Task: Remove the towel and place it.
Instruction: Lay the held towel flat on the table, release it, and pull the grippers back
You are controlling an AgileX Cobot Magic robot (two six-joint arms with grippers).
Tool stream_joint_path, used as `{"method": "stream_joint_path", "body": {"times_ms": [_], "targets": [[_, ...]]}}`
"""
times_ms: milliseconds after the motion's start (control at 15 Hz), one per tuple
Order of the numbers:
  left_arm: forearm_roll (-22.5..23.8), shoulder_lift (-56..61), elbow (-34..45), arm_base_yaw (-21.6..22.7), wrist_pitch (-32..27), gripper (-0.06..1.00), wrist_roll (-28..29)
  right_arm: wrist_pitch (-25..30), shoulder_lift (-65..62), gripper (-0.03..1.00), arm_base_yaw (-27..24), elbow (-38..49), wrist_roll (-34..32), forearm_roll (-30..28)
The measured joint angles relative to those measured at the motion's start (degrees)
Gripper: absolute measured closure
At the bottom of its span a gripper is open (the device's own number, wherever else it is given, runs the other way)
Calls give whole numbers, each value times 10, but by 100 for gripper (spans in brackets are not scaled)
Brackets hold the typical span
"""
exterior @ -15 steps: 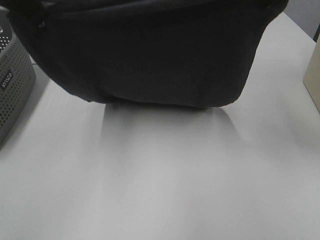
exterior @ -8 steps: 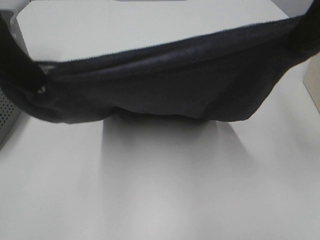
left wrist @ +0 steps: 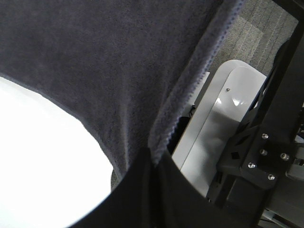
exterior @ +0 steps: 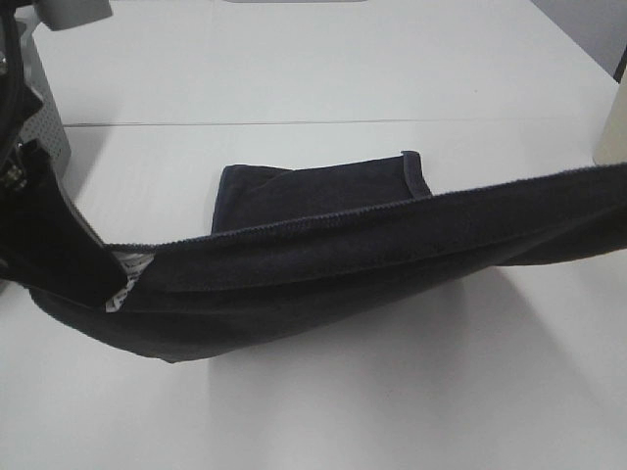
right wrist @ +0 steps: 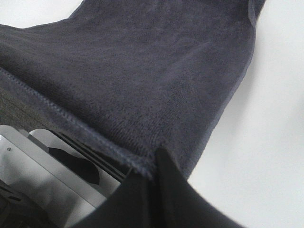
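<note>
Here, white table, grey carpet beyond, towel stretched above, left tool and right tool clamped on its hem.

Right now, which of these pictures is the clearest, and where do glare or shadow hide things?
Exterior high view: the towel casts a soft shadow on the pale table. Left wrist view: the table is washed out to plain white; the left hand is a dark silhouette. Right wrist view: sharpest, the towel's weave shows, but the right hand is also just black.
</note>
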State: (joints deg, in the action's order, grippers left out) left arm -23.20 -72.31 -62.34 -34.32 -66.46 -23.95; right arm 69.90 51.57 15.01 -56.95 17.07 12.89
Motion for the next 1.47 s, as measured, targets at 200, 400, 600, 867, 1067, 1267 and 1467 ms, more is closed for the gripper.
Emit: {"method": "stream_joint_path", "body": {"times_ms": [200, 400, 600, 867, 1067, 1267, 1467], "targets": [[-37, 1, 50, -11, 0, 94, 8, -2, -62, 96, 0, 65, -14, 18], [-36, 2, 88, -62, -4, 94, 32, -1, -145, 96, -1, 133, -19, 49], [-29, 18, 92, -73, -4, 94, 61, -1, -186, 96, -1, 185, -30, 54], [-62, 9, 142, -73, -3, 94, 67, -2, -180, 96, -3, 245, -33, 69], [-96, -23, 186, -73, 3, 94, 67, -3, -139, 96, -3, 261, -45, 81], [-104, -53, 193, -73, 6, 94, 67, -3, -93, 96, -3, 262, -45, 81], [-119, -109, 194, -73, 6, 94, 42, -2, -1, 96, -3, 262, -48, 75]]}}
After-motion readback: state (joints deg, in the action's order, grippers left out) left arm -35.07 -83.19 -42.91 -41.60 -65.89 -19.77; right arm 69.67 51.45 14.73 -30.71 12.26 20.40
